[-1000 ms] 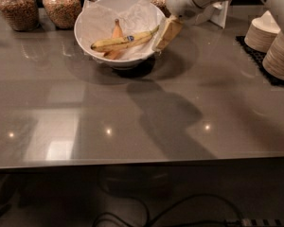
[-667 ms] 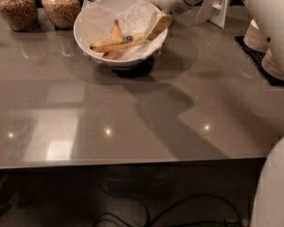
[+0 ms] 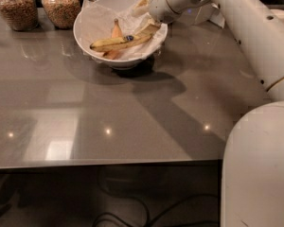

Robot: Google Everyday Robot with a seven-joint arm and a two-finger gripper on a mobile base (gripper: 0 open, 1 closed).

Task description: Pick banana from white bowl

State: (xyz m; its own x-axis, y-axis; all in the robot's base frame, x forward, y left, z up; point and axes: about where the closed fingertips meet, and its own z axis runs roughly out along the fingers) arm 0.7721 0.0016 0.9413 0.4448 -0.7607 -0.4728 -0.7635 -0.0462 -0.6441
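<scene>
**A:** Eyes on the banana (image 3: 118,41): it's lying across the white bowl (image 3: 83,36), resting on the crumpled paper (image 3: 97,20), blue sticker up, with the shorter orange-brown piece (image 3: 116,30) poking out behind it. Not lifted yet.

**B:** And the gripper (image 3: 149,20)?

**A:** It's right at the bowl's right rim, hanging over the banana's right-hand end. A second ago it sat farther out to the right, angled in from outside the rim. Now it has come in over the fruit itself, and that's the change that matters.

**B:** Jaws clamped on it?

**A:** Not yet. A tan gripper finger covers that end of the banana, but the jaws are still partly open. My read is that this is the grasp step, a moment before any lift.

**B:** Has the banana budged?

**A:** Barely, if at all. It has the same slant and the same spot in the bowl as before, and the bowl hasn't slid on the counter (image 3: 132,117). The two grain jars (image 3: 19,8) at the back left are where they were.

**B:** What else is different?

**A:** The arm (image 3: 246,27). It has swung in close and now fills the whole right side of the view, where a second ago you could see stacked bowls.
</scene>
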